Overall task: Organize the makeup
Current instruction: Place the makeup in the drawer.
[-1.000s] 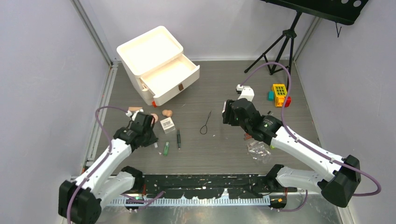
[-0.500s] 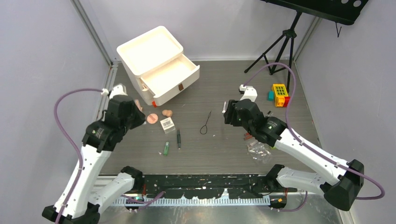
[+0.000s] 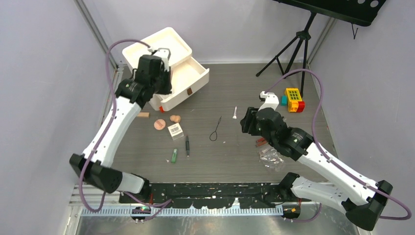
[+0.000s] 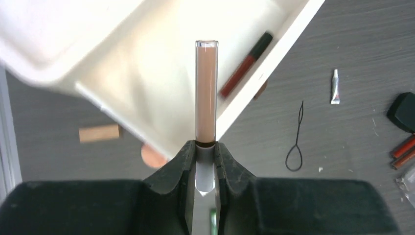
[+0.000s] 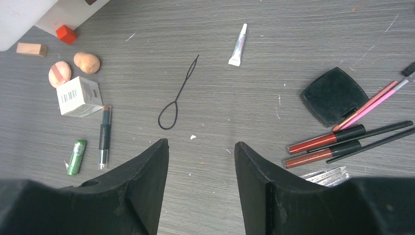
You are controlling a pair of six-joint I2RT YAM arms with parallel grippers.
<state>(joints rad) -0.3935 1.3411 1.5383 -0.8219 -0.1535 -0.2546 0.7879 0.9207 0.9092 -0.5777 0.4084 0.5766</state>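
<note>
My left gripper (image 4: 206, 144) is shut on a clear tube of tan liquid (image 4: 206, 88), held above the open drawer (image 4: 281, 46) of the white organizer (image 3: 157, 51). A red lip gloss (image 4: 244, 66) lies in that drawer. My right gripper (image 5: 201, 143) hangs open over bare table. Left of it lie a pink puff (image 5: 59, 74), a peach sponge (image 5: 87, 62), a barcoded box (image 5: 78, 96), a dark stick (image 5: 104, 134) and a green tube (image 5: 76, 156). A white tube (image 5: 238, 45) lies ahead. To the right are a black compact (image 5: 334, 96), red glosses (image 5: 325, 139) and thin pencils (image 5: 372, 134).
A black wire loop (image 5: 176, 98) lies mid-table. A small red cube (image 5: 66, 34) and a beige block (image 5: 32, 49) sit by the organizer. Toy blocks (image 3: 292, 99) and a tripod (image 3: 293, 46) stand at the back right, crinkled plastic (image 3: 271, 157) under the right arm.
The left arm has swung up and back from beside the puff and box to over the open drawer, carrying the tube. The right arm drew back slightly, uncovering the white tube.
</note>
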